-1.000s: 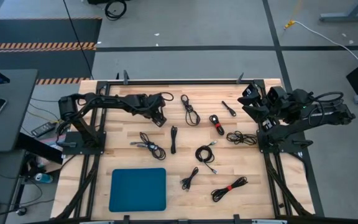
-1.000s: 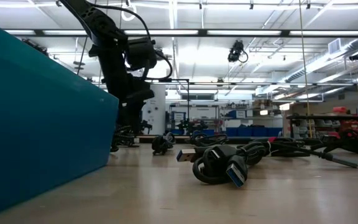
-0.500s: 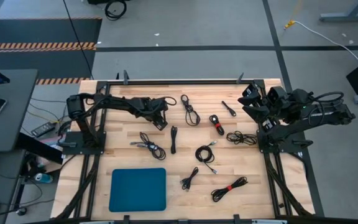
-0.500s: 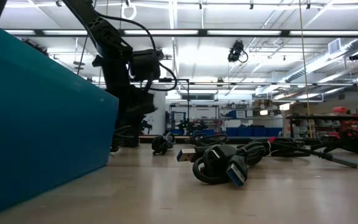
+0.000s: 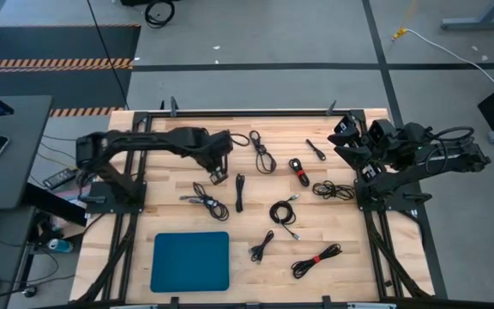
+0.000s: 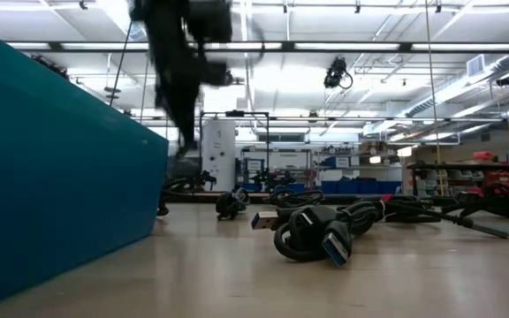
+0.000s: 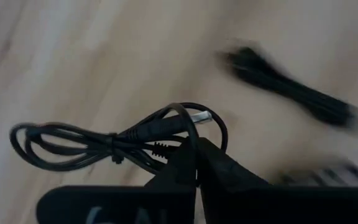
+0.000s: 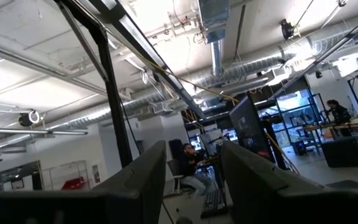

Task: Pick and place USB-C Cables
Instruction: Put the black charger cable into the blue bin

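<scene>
**Left arm holds a cable above the far-left worktop**

The left end effector [image 5: 219, 175] is clamped on a USB-C cable [image 7: 114, 144], lifted above bare wood. The blue tray [image 5: 190, 261] lies near the worktop's [image 5: 341, 225] front edge (open wood surrounds it). The remaining cables [image 5: 283, 212] are scattered centre-right. The right end effector [image 8: 188, 180] is parked far right, fingers apart.

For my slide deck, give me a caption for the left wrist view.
Left gripper, fingers closed, holding a coiled USB-C cable above the wooden table.
</scene>
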`<move>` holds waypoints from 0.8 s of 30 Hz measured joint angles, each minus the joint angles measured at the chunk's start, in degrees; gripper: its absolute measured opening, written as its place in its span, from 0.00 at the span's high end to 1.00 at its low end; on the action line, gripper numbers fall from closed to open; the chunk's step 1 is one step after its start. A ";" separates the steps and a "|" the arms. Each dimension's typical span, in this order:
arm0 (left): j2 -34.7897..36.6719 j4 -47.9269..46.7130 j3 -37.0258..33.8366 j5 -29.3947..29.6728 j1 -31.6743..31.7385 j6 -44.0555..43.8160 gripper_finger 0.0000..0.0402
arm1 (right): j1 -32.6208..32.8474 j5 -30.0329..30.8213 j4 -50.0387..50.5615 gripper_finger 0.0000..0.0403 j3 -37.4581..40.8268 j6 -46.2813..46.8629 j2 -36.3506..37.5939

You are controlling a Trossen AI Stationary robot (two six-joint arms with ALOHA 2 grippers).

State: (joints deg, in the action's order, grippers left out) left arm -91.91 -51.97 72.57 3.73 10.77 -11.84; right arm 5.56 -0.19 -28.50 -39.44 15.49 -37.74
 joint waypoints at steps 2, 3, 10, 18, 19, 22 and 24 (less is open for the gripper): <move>1.82 -5.75 4.45 -3.35 -3.86 2.70 0.99 | 0.00 -0.01 0.18 0.60 0.00 0.00 0.00; 2.65 -7.44 6.31 -5.16 -5.83 3.63 0.99 | 0.00 0.00 0.30 0.60 0.00 0.00 0.00; 6.93 -12.25 13.63 -7.15 -22.00 -8.18 0.99 | 0.00 0.00 0.64 0.60 0.00 0.00 0.02; 6.29 -13.26 13.23 -5.72 -40.67 -39.82 0.99 | -0.11 0.17 0.93 0.60 0.00 -0.04 0.07; 5.53 -13.06 13.23 -5.53 -42.36 -43.48 0.99 | -0.11 0.15 1.01 0.60 0.00 -0.07 0.13; 2.84 -12.92 13.21 -5.05 -46.67 -52.99 0.99 | -0.11 0.15 1.20 0.60 0.00 -0.09 0.34; 0.42 -12.00 13.21 -5.16 -48.61 -57.10 0.99 | -0.11 0.15 1.18 0.60 0.00 -0.10 0.39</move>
State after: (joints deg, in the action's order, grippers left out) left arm -91.49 -63.97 85.78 -1.42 -37.84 -68.94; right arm 5.45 -0.03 -27.32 -39.44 15.38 -37.35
